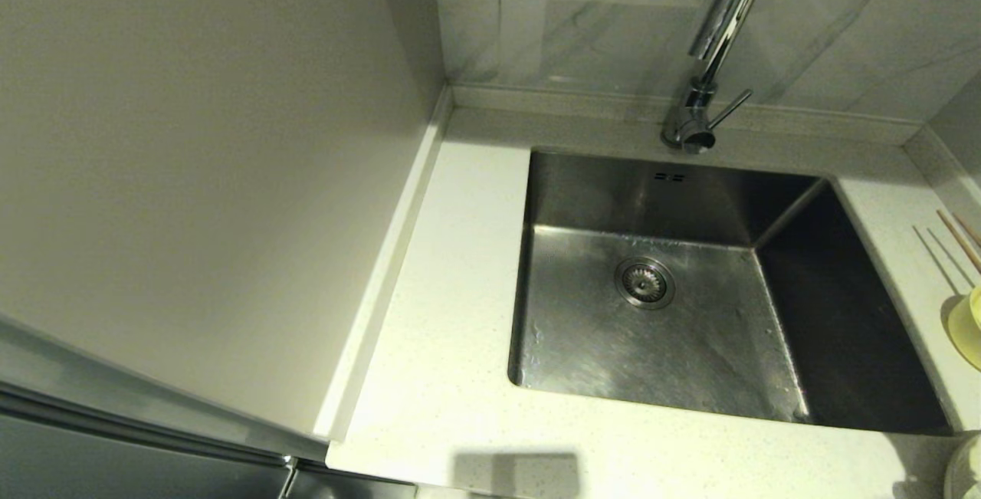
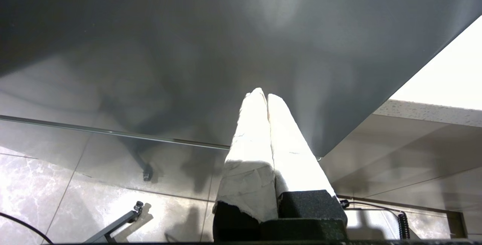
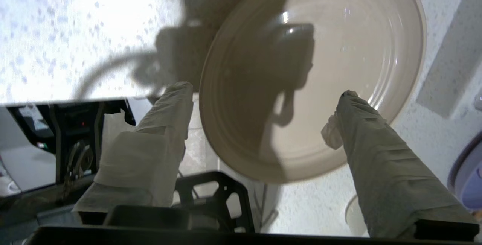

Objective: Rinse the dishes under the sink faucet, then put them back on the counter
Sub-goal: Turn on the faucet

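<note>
Fingers of right gripper point(image 3: 263, 90) spread wide, gripping nothing, one either side of rim of wide shallow cream-white round plate point(image 3: 339, 30) lying flat on off-white speckled stone worktop point(image 1: 452, 315), at its edge. Pale yellow round bowl point(image 1: 969, 326) and two thin wooden chopsticks point(image 1: 958, 237) on worktop right of steel sink point(image 1: 582, 192). Tall chrome faucet point(image 1: 716, 39) behind sink. Left gripper point(image 2: 263, 96) parked above worktop level, fingers pressed together, empty.
</note>
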